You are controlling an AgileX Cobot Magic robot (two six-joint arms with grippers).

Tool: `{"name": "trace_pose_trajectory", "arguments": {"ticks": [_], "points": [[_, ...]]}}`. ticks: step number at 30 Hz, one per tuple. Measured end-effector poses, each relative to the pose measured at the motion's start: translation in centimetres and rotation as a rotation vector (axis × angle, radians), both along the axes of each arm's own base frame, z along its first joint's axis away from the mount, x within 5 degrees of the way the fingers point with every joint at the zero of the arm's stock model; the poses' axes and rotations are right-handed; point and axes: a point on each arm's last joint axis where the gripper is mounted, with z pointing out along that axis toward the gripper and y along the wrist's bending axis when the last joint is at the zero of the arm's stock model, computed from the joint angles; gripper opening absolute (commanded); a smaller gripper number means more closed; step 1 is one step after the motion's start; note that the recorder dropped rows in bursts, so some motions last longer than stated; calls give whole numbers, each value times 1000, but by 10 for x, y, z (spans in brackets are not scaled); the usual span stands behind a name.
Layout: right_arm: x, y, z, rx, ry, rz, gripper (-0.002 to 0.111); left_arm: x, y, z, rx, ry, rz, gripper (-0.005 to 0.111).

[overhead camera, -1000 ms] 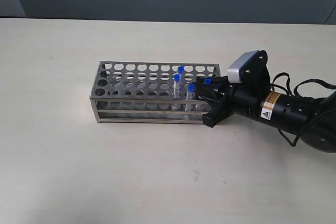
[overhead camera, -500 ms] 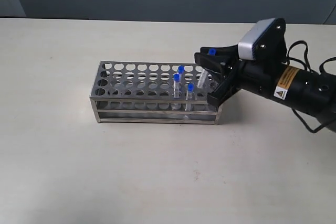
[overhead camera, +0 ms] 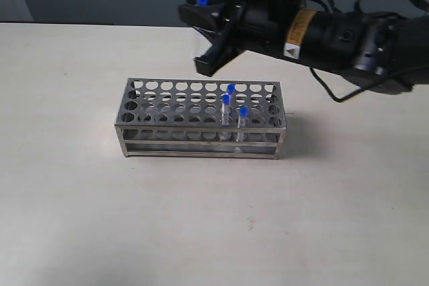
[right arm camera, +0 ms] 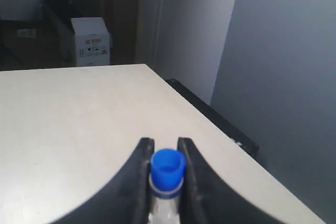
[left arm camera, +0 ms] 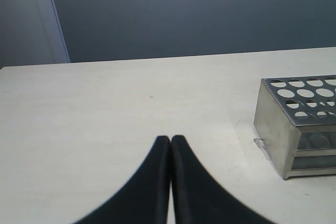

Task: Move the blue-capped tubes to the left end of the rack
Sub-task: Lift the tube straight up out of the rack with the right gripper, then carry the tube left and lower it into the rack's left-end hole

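The steel rack (overhead camera: 201, 118) stands mid-table, and its left end shows in the left wrist view (left arm camera: 296, 124). Three blue-capped tubes (overhead camera: 226, 108) stand in holes toward its right end. My right gripper (overhead camera: 201, 15) hangs high above and behind the rack, shut on a fourth blue-capped tube (right arm camera: 167, 174), whose cap (overhead camera: 201, 1) sticks out past the fingertips. In the right wrist view the right gripper (right arm camera: 166, 145) clamps the tube just below its cap. My left gripper (left arm camera: 171, 140) is shut and empty, low over the bare table off the rack's left end.
The pale table (overhead camera: 100, 199) runs to a dark wall at the back. A table edge (right arm camera: 210, 114) and a white box (right arm camera: 90, 41) beyond the table show in the right wrist view.
My right gripper has lifted the tube out of the rack's right end and carried it up and to the left, above the rack's back side. The other three tubes stayed put.
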Motion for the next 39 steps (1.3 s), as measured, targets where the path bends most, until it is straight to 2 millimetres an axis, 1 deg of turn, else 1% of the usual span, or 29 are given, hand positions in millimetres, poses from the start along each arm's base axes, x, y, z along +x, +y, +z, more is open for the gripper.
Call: {"name": "trace_pose_trajectory", "arguments": {"ticks": [1,2,3,5,8,10,14,19,28,33,39], "points": [[3,20,0,-7,-8,28,0,0,0,0,0,0,0,1],[6,33,1,-13,-16,39,0,0,0,0,0,0,0,1],[10,48,-2,-30,-14,47,0,0,0,0,0,0,0,1],[20,69,-13,-53,12,43,0,0,0,0,0,0,0,1],[37,89,-34,-46,96,34,0,0,0,0,0,0,0,1],[43,95,-46,-46,133,28,0,0,0,0,0,0,0,1],[47,100,-62,-57,174,25,0,0,0,0,0,0,0,1],[48,101,-74,-65,193,32,0,0,0,0,0,0,0,1],[48,105,-82,-39,193,60,0,0,0,0,0,0,0,1],[49,106,-91,-51,206,57,0,0,0,0,0,0,0,1],[56,112,-98,-57,198,59,0,0,0,0,0,0,0,1]]}}
